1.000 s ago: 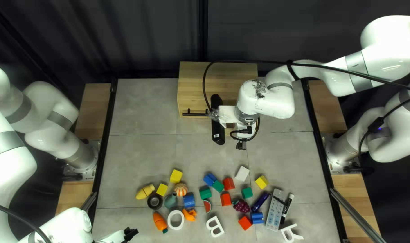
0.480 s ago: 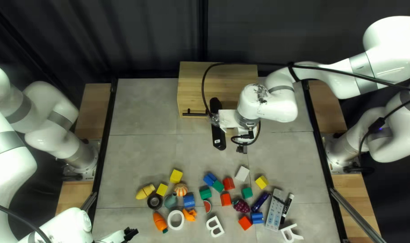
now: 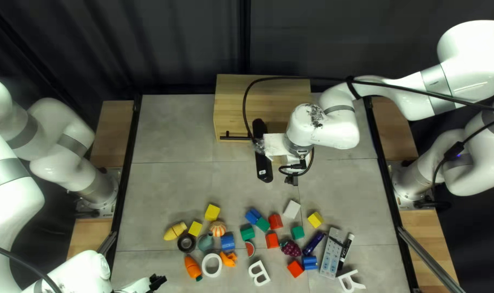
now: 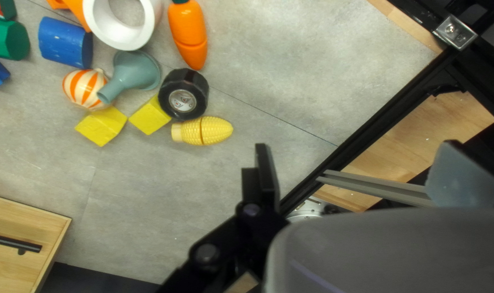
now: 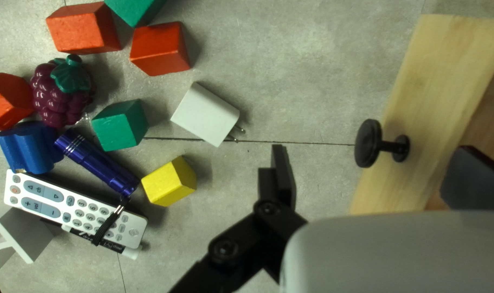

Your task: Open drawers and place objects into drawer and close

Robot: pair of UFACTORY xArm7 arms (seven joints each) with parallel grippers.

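A: Materials, shapes?

B: Drawer cabinet (image 3: 233, 103): pale grained wood, boxy, crisp straight edges. Located at twelve o'clock in the top left view, on a mottled grey tiled tabletop (image 3: 171, 190). Bar handle (image 3: 236, 137): slim, black. Knob (image 5: 368, 143): black round disc on a short stem, fixed to a pale wooden front (image 5: 437, 81).

A: Loose objects?

B: Spread about six o'clock of the cabinet. Corn (image 4: 202, 131): yellow, pebbled, tapered, seven o'clock of it. Carrot (image 4: 188, 32): smooth, orange. Tape roll (image 4: 183, 94): glossy black. Berry (image 5: 62, 91): purple, bumpy, shiny. Charger (image 5: 205, 114): smooth white block, two metal prongs. Remote (image 5: 76, 209): pale, flat, at five o'clock.

A: Orientation?

B: Cabinet's handled face points to six o'clock; bar handle's long axis runs nine to three. In the right wrist view the knob's stem runs out from the wood, disc toward the charger side.

A: Appearance?

B: Clean, honey-toned wood against black fittings. How far any drawer is drawn out: cannot tell.

A: Pincers?

B: Right gripper (image 3: 291, 178), five o'clock of the cabinet: spread open; its wrist view shows the knob between the fingers, apart from both. Left gripper (image 3: 157, 281), seven o'clock of the cabinet: also spread, fingers well apart.
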